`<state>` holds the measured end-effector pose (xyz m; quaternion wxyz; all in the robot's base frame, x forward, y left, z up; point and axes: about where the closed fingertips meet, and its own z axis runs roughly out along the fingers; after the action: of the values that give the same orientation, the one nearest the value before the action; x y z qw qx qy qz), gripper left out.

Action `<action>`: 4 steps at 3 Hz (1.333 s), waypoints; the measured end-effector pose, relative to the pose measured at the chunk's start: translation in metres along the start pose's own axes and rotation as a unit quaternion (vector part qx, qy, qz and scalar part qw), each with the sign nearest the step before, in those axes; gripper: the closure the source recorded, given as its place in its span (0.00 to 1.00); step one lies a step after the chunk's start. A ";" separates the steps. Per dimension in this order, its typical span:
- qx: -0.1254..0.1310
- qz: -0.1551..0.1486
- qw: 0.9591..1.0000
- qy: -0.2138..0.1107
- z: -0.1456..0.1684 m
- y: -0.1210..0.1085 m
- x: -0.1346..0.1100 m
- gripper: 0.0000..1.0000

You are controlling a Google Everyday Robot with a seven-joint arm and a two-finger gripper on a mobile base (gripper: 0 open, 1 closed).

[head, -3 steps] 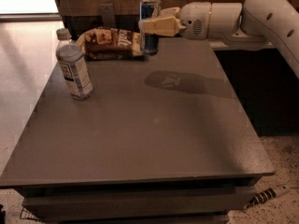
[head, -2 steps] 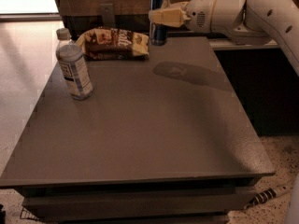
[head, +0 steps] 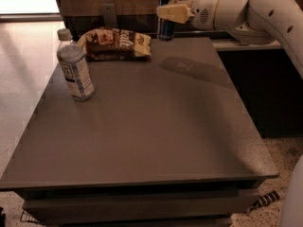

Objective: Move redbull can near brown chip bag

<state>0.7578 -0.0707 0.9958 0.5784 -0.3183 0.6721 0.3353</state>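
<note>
The redbull can (head: pixel 166 26), blue and silver, is upright at the table's far edge, right of the brown chip bag (head: pixel 116 44). My gripper (head: pixel 173 12) is shut on the can's upper half, with the white arm reaching in from the right. The can's base hangs above the table. The chip bag lies flat at the back of the table, a short gap left of the can.
A clear water bottle (head: pixel 75 69) with a white cap stands at the left of the grey table (head: pixel 151 141). A dark wooden wall with a socket plate (head: pixel 109 14) runs behind. A dark counter (head: pixel 265 79) stands to the right.
The gripper has carried the can to the right and farther back, away from the chip bag's right end. The bag and bottle have not moved.
</note>
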 end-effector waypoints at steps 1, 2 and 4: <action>0.011 0.002 1.000 0.005 0.006 -0.016 0.010 1.00; 0.017 -0.001 1.000 0.011 0.009 -0.032 0.021 1.00; 0.008 -0.040 0.999 0.028 0.017 -0.045 0.058 1.00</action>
<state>0.7965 -0.0850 0.9328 0.5746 -0.3497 0.6774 0.2978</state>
